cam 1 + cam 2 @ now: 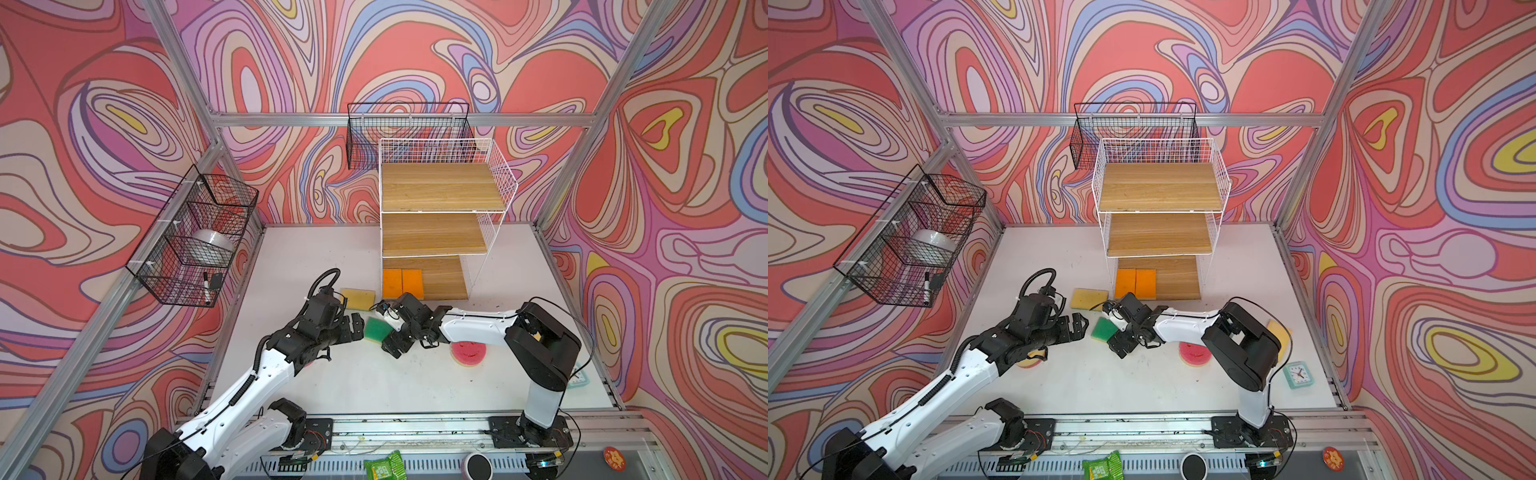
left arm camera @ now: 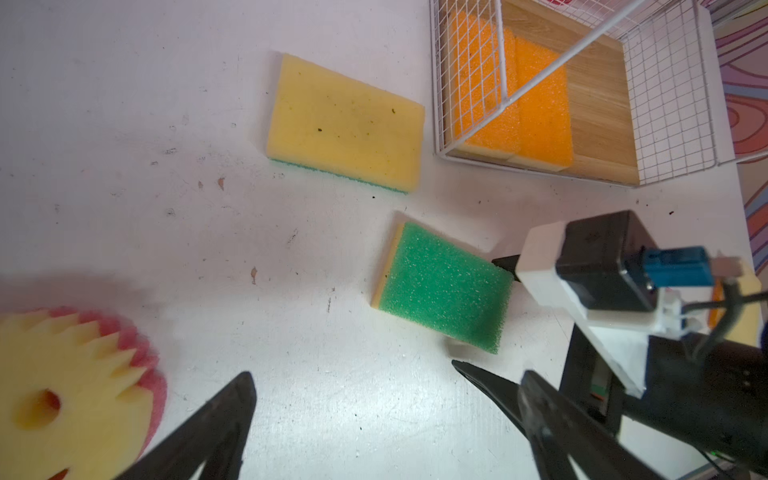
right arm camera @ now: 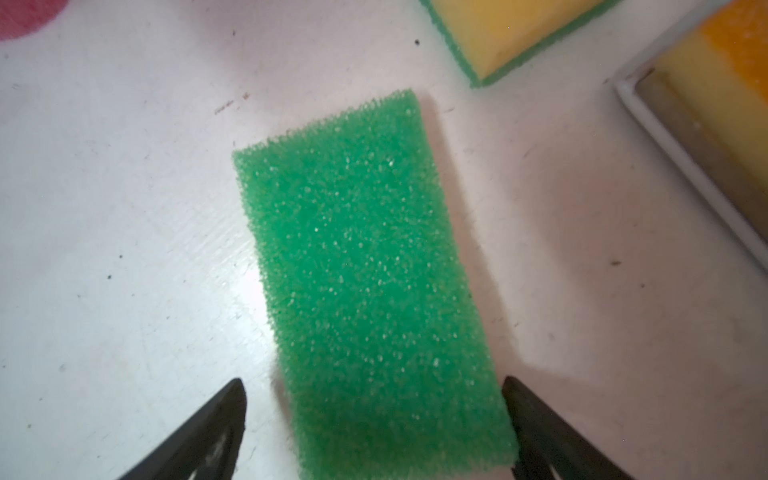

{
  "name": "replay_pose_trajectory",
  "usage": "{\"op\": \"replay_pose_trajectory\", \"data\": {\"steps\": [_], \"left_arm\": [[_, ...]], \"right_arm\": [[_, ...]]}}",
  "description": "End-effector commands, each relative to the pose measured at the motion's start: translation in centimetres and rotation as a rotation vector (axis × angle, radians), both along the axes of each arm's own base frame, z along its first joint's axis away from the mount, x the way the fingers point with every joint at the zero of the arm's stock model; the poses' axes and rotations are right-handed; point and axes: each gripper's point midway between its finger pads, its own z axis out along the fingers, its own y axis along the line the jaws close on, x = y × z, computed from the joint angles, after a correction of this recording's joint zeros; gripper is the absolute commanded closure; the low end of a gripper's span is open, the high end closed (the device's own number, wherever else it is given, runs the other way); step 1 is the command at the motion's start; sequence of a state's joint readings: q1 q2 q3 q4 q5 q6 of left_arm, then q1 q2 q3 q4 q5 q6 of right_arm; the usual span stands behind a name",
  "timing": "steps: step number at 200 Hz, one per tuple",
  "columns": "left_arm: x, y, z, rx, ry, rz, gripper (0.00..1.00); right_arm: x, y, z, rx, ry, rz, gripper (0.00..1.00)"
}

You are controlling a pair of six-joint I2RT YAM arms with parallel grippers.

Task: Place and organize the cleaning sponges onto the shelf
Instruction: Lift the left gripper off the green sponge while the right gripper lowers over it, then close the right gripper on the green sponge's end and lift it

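A green-faced sponge [image 1: 377, 328] [image 3: 361, 270] lies flat on the white table. My right gripper [image 3: 372, 379] [image 1: 390, 332] is open, its fingers straddling the sponge's near end. Just left of it my left gripper [image 2: 384, 374] [image 1: 356, 326] hangs open over bare table. A yellow sponge [image 1: 358, 298] [image 2: 345, 124] lies beside the shelf [image 1: 440, 187]. Two orange sponges [image 1: 402, 283] sit side by side on the shelf's bottom board. One round pink sponge [image 1: 468, 353] lies under the right arm, another [image 2: 62, 382] under the left arm. A further yellow sponge [image 1: 1281, 336] peeks out behind the right arm.
Black wire baskets hang on the left wall [image 1: 195, 237] and behind the shelf [image 1: 409, 133]. A small mint clock [image 1: 1298, 374] stands at the table's right edge. A green packet [image 1: 384, 465] and a round black-and-white object [image 1: 478, 465] lie on the front rail.
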State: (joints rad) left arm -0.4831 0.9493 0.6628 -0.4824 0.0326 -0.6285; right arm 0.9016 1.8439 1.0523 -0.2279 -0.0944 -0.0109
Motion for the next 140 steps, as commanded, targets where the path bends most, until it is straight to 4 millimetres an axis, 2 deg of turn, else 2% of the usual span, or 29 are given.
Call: {"op": "replay_pose_trajectory", "data": {"steps": [1, 99, 140], "left_arm": [[-0.21, 0.50, -0.33, 0.018, 0.011, 0.011, 0.00], [-0.10, 0.49, -0.49, 0.023, 0.015, 0.010, 0.00], [-0.06, 0.17, -0.20, -0.003, 0.015, 0.006, 0.00]], "right_arm": [[0.49, -0.38, 0.75, -0.022, -0.081, -0.013, 0.02], [0.65, -0.48, 0.49, -0.058, -0.117, -0.003, 0.14], [0.30, -0.14, 0.83, -0.049, -0.126, 0.012, 0.26]]}}
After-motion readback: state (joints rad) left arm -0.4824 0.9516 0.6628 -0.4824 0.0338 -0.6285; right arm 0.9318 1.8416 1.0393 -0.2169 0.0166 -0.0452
